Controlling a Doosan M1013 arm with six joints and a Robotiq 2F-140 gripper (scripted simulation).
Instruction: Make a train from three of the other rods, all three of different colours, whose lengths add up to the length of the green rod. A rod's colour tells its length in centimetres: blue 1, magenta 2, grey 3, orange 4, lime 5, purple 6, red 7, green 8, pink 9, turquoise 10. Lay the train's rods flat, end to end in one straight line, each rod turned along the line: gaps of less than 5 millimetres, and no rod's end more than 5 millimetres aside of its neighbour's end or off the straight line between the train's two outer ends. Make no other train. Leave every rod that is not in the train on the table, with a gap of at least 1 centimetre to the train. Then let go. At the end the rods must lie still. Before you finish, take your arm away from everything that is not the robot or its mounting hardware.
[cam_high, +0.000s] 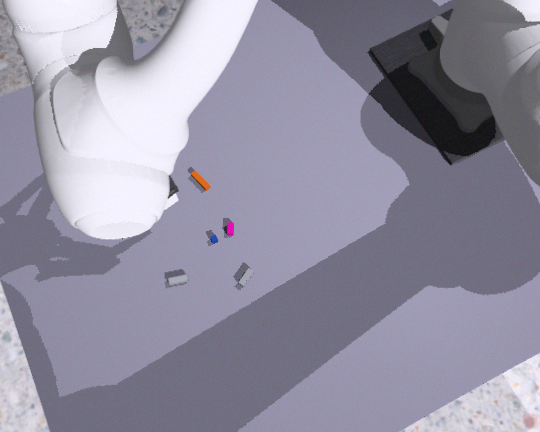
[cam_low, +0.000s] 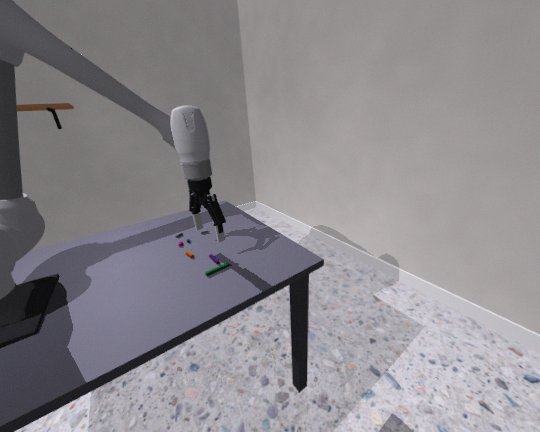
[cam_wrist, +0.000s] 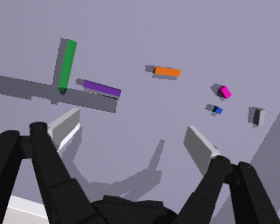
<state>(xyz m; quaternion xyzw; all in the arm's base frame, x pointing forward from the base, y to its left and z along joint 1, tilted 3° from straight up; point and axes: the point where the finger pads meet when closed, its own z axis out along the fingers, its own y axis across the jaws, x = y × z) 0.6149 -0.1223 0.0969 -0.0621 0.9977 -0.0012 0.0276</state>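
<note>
The table (cam_high: 300, 125) (cam_low: 150, 310) (cam_wrist: 150, 25) bears all the rods, lying separately. Above it reaches the arm (cam_high: 115, 125) (cam_low: 191, 135), whose black base plate (cam_high: 451, 161) (cam_low: 41, 327) sits toward the table's other end. The gripper (cam_high: 171, 200) (cam_low: 209, 233) (cam_wrist: 133, 126) hangs over the table, its 2 fingers wide apart with nothing between them.

Longest of the rods, the green (cam_low: 217, 269) (cam_wrist: 68, 66) lies just beside one end of the purple (cam_low: 214, 259) (cam_wrist: 102, 88), the two at an angle. The arm hides both from the top view. The orange (cam_high: 201, 180) (cam_low: 190, 255) (cam_wrist: 167, 72) lies between the purple and the magenta, apart from each.

Of 2 greys, the first grey (cam_high: 177, 279) (cam_low: 205, 232) and second grey (cam_high: 245, 276) (cam_low: 179, 235) (cam_wrist: 258, 117) lie well apart, at different angles. The magenta (cam_high: 230, 229) (cam_low: 181, 244) (cam_wrist: 225, 92) is near the blue (cam_high: 214, 239) (cam_low: 188, 241) (cam_wrist: 218, 110), smallest of all, with a gap between them.
</note>
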